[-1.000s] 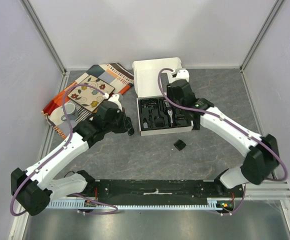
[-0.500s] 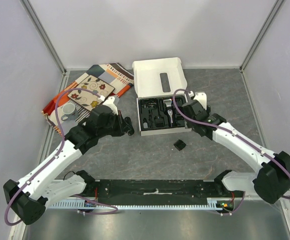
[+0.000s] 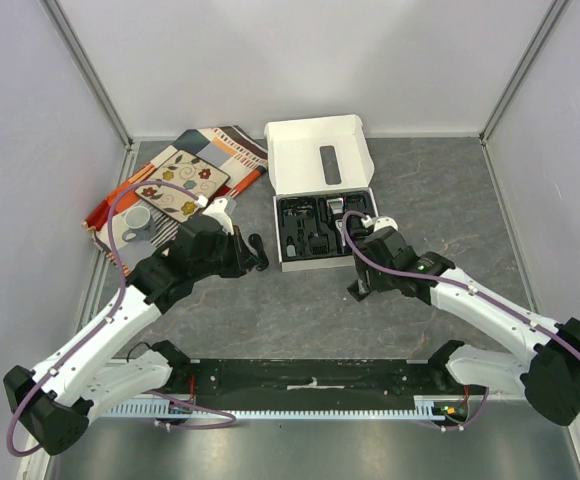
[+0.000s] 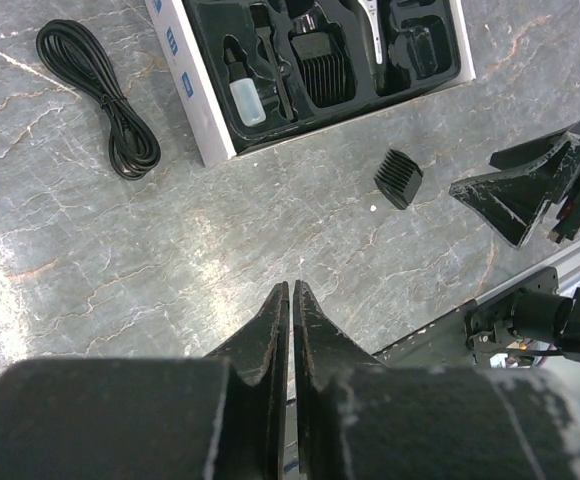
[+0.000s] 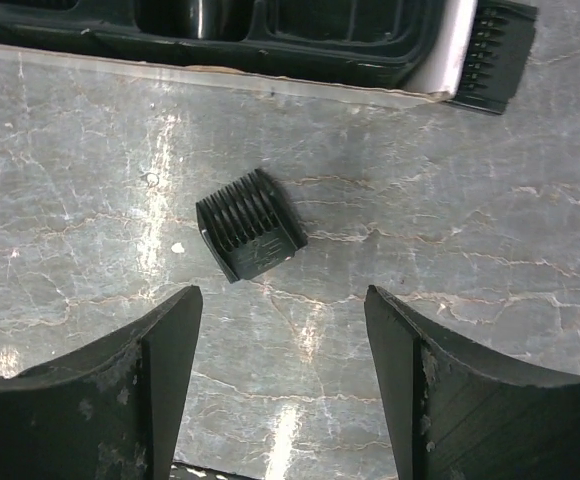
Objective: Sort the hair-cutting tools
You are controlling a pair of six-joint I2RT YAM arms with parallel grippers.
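Right wrist view is showing the right gripper [image 5: 280,297], now swung off the box [image 3: 300,150] with its jaws spreading wide, hovering empty over the loose comb [image 5: 251,226] lying just in front of the box. That is likely setting up a pickup. The left gripper [image 4: 291,292] is staying pinched closed, holding nothing, with the cord [image 4: 100,95] lying left of the box.
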